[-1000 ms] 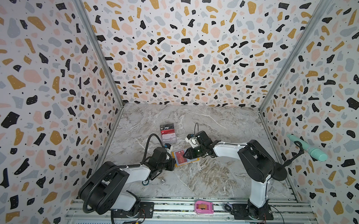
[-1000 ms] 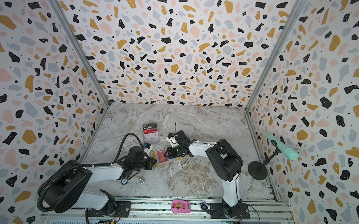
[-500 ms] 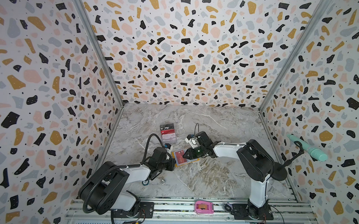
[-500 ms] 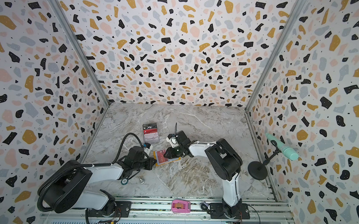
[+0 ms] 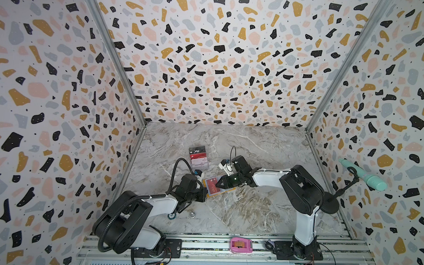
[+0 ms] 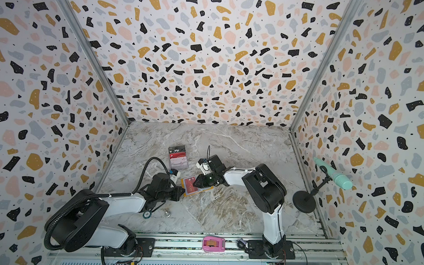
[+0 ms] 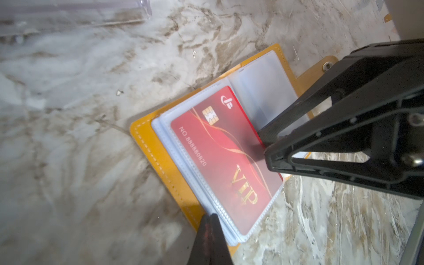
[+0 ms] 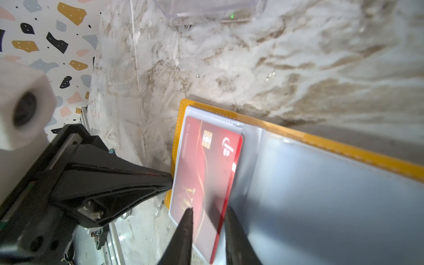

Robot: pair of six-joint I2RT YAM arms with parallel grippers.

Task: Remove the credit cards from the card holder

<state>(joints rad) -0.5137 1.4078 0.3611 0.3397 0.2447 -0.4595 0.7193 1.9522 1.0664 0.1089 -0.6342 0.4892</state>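
The left tool [image 5: 205,194] is shut tight, and its tip rests on the yellow edge of the card holder [image 7: 149,142]. The card holder lies open and flat on the desk [image 5: 252,212], a bit left of the middle and nearer the front edge. A red card [image 7: 218,156] sits in its top clear sleeve. The word VIP is on it in gold. The right tool [image 8: 208,220] is a little open, with its tips astride a long edge of the red card.

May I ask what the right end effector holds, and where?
Nothing yet: the right end effector, open, straddles a long edge of the red card.
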